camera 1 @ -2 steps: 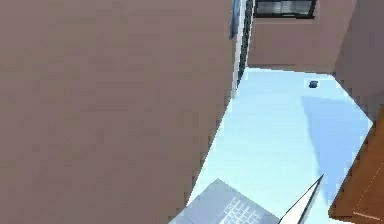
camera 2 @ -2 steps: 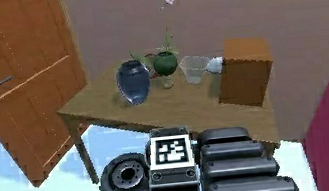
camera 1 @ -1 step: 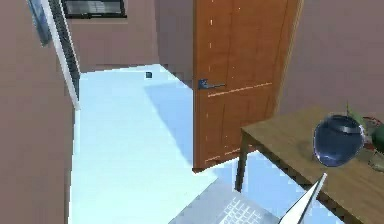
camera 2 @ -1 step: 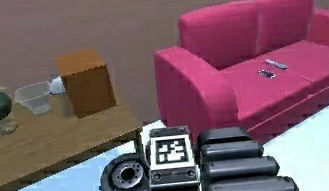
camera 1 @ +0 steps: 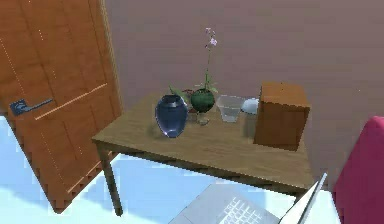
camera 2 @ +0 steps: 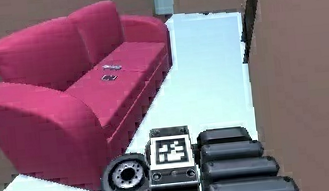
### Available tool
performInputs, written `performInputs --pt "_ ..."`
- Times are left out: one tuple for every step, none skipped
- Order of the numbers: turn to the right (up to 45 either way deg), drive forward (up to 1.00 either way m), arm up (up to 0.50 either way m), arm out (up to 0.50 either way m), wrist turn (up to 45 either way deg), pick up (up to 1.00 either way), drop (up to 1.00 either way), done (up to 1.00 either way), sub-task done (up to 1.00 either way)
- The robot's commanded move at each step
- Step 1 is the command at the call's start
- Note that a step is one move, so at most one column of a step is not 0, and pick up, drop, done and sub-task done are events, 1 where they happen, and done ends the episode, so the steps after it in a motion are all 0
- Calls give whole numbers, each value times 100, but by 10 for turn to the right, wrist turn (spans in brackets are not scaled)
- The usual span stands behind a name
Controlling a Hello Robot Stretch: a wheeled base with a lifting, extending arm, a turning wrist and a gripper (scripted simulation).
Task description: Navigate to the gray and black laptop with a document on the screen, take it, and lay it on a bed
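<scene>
The gray laptop (camera 1: 228, 208) sits at the forward view's bottom edge, just in front of the near edge of the wooden desk (camera 1: 200, 150). Its keyboard deck is cut off by the frame and its lid rises to the right, seen edge-on, so I cannot read anything on the screen. On the desk stand a blue vase (camera 1: 171, 116), a green pot (camera 1: 203, 100) with a thin flowering stem (camera 1: 210, 45), a clear glass (camera 1: 230, 110), a white bowl (camera 1: 250, 104) and a brown wooden box (camera 1: 281, 115). A wooden door (camera 1: 50, 90) with a dark handle (camera 1: 30, 104) stands left of the desk. In the arm side view, a white square (camera 2: 170, 151) carries blocky black marks that I cannot read as letters. Left of it is a dark round body (camera 2: 130, 177), probably the part that bears my fingers. I cannot make out their far end, so I cannot tell whether they grasp anything. Beyond lies a pink sofa (camera 2: 61, 83) with two small dark items (camera 2: 111, 71) on its seat.
</scene>
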Motion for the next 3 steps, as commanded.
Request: performInputs --pt "180 0 0 0 0 0 0 0 0" --pt "0 10 0 0 0 0 0 0 0" --pt "-450 0 0 0 0 0 0 0 0"
